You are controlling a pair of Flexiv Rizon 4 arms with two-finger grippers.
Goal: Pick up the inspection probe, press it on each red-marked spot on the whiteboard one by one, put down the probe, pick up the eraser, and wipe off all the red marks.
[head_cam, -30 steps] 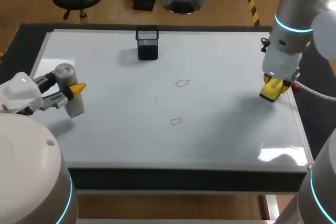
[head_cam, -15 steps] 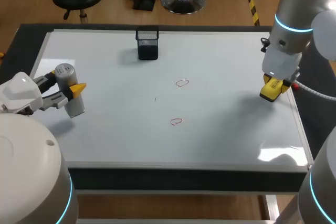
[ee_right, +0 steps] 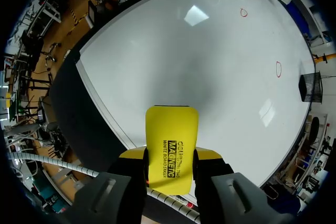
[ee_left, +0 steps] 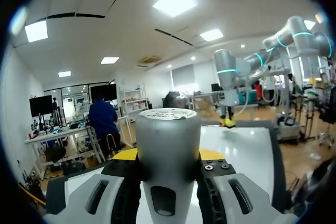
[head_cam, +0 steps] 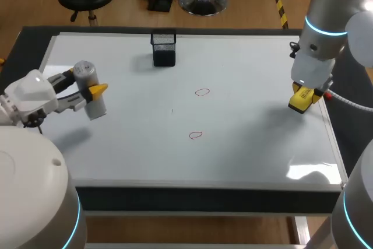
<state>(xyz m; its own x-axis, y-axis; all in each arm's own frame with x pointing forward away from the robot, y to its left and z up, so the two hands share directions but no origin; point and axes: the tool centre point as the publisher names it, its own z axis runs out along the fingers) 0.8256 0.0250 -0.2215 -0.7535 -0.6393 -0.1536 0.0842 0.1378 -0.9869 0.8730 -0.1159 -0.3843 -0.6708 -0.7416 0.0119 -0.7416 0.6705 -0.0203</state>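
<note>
The nearer red mark (head_cam: 196, 134) sits toward the front of the whiteboard (head_cam: 250, 155), so I would take it first. The left hand (head_cam: 85, 81) is clamped on the inspection probe (head_cam: 91, 93), held slightly tilted over the board's left side, well apart from both marks. Carry it across, square it over the ring, then press straight down, gently. The farther red mark (head_cam: 202, 92) comes next. The right hand (ee_right: 169, 156) grips the yellow eraser (ee_right: 171, 129) at the right edge — best parked there.

Robotics lab, left arm (head_cam: 29, 94) and right arm (head_cam: 326, 24) at a whiteboard (head_cam: 245, 144) table
</note>
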